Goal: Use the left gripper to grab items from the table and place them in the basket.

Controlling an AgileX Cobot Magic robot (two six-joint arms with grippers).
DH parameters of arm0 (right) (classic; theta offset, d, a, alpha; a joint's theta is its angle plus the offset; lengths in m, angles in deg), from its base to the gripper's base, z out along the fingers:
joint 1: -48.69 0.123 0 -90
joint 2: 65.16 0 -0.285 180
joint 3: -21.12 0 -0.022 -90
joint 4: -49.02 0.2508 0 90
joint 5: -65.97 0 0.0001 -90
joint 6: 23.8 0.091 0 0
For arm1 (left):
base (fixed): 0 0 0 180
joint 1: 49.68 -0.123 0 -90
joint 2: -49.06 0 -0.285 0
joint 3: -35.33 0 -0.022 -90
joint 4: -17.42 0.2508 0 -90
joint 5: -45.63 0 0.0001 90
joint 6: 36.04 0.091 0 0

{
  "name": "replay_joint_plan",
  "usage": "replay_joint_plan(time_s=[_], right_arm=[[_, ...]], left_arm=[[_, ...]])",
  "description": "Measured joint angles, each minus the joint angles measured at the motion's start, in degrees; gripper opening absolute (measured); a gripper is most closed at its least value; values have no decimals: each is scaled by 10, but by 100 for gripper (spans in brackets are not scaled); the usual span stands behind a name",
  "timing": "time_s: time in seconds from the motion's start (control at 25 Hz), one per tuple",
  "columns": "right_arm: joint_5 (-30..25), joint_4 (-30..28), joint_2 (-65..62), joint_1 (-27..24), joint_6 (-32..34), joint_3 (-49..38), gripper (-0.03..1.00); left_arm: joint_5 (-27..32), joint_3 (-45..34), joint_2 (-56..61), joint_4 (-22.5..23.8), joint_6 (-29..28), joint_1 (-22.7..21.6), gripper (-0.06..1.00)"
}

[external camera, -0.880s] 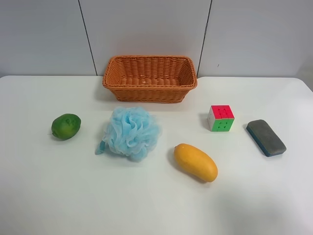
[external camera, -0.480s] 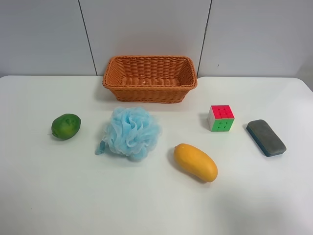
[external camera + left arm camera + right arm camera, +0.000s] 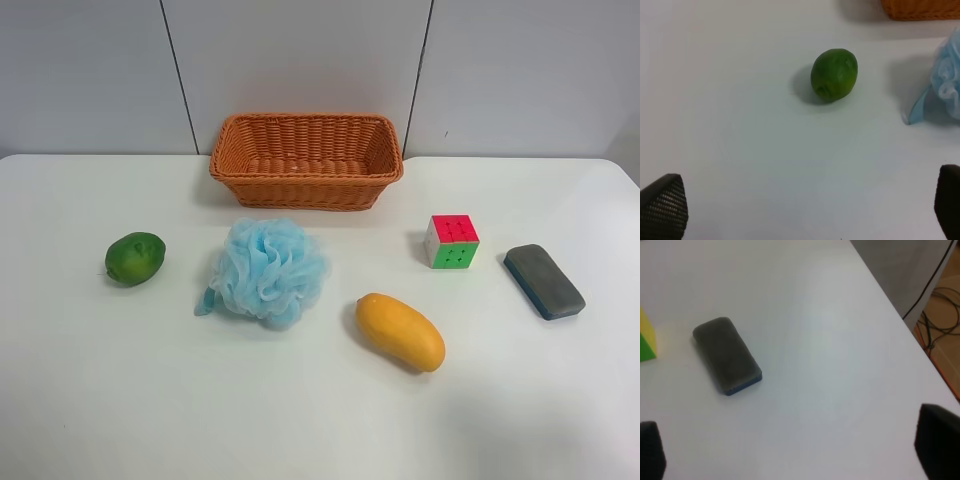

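Note:
The orange-brown wicker basket (image 3: 306, 160) stands at the back of the white table (image 3: 120, 400). In front of it lie a green round fruit (image 3: 134, 258), a light-blue bath pouf (image 3: 268, 271), a yellow-orange mango (image 3: 400, 331), a puzzle cube (image 3: 451, 241) and a grey-blue block (image 3: 543, 281). No arm shows in the exterior high view. My left gripper (image 3: 805, 207) is open and empty above the table, short of the green fruit (image 3: 834, 74), with the pouf (image 3: 945, 82) and a basket corner (image 3: 920, 9) at the frame's edge. My right gripper (image 3: 795, 445) is open and empty, short of the block (image 3: 727, 355).
In the right wrist view the table's edge (image 3: 900, 315) runs well to the right of the block, with floor and cables (image 3: 942, 315) beyond it, and a corner of the cube (image 3: 646, 337) shows. A grey panelled wall (image 3: 320, 60) stands behind the basket.

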Motion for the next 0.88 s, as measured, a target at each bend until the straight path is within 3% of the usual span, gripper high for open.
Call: replay_joint_plan(time_s=[0.36,0.68,0.88], right_arm=[[0,0,0,0,0,0,99],[0,0,0,0,0,0,99],[0,0,0,0,0,0,99]], left_arm=[[4,24,-56,-5,-18,0,99],[35,168,-314,-6,-28,0,99],[50,264,-489,-13,0,0,99]])
